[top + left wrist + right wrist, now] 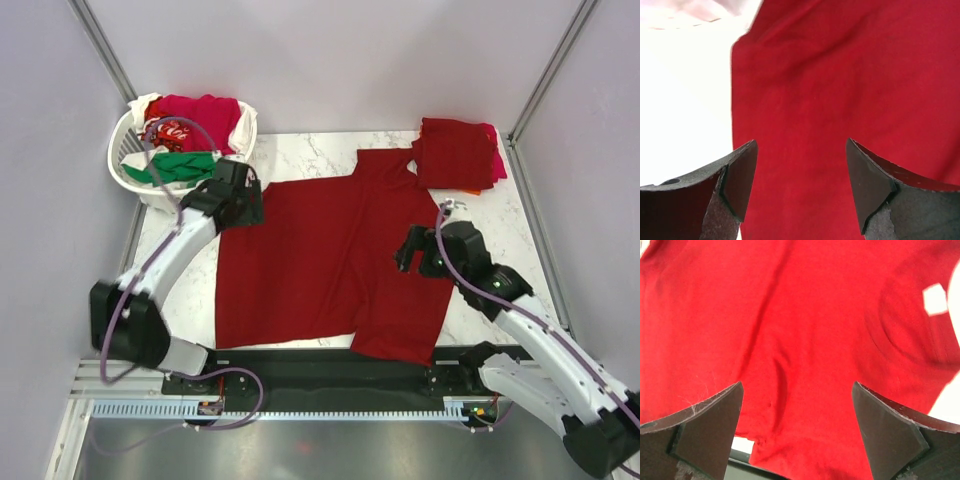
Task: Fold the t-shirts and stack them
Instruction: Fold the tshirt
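I am holding both grippers wide open, and neither one is gripping anything. A dark red shirt [320,260] is lying spread flat across the middle of the table [300,150], with its straight hem toward the left edge and its neck toward the right edge. One sleeve is reaching the near edge, and the other is pointing to the far edge.

My left gripper [800,142] is hovering over the far left corner of the shirt. In my left wrist view the cloth's edge is running under the left finger, with bare table on one side and red cloth on the other. My right gripper [797,385] is hanging over the right part of the shirt, near the neck. In the right wrist view red cloth is filling the gap between the fingers, and a small white label [935,299] is showing inside the curved neckline. Neither pair of fingertips is touching the cloth.

A stack [455,152] of folded shirts is sitting in the far right corner, just beside the far sleeve, dark red on top with pink and orange edges showing underneath. A white basket [122,165] is standing at the far left corner, holding crimson, green and white shirts [200,115].
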Robot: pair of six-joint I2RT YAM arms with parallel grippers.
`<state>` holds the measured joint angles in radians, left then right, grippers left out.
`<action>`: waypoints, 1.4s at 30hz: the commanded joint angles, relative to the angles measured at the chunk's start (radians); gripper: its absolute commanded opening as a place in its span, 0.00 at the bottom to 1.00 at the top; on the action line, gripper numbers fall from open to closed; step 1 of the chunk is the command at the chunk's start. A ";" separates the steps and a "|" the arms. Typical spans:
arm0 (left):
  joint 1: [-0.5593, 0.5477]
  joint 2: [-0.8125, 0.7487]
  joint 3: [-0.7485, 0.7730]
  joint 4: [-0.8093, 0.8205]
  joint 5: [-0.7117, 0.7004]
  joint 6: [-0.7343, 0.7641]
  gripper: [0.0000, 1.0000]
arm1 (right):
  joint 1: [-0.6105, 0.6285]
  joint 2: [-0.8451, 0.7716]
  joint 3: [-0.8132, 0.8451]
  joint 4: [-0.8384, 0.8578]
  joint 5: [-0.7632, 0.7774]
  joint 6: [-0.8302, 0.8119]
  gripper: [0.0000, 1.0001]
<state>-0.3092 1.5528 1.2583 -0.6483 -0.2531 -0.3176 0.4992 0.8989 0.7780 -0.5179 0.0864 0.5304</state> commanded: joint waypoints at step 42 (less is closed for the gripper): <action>0.002 -0.853 -0.447 -0.073 0.089 -0.061 0.80 | 0.880 0.110 0.134 -0.604 0.544 0.660 0.00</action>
<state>-0.3046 0.7029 0.8116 -0.7540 -0.1730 -0.3691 1.3792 1.0462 0.7074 -0.9722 0.5087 1.2404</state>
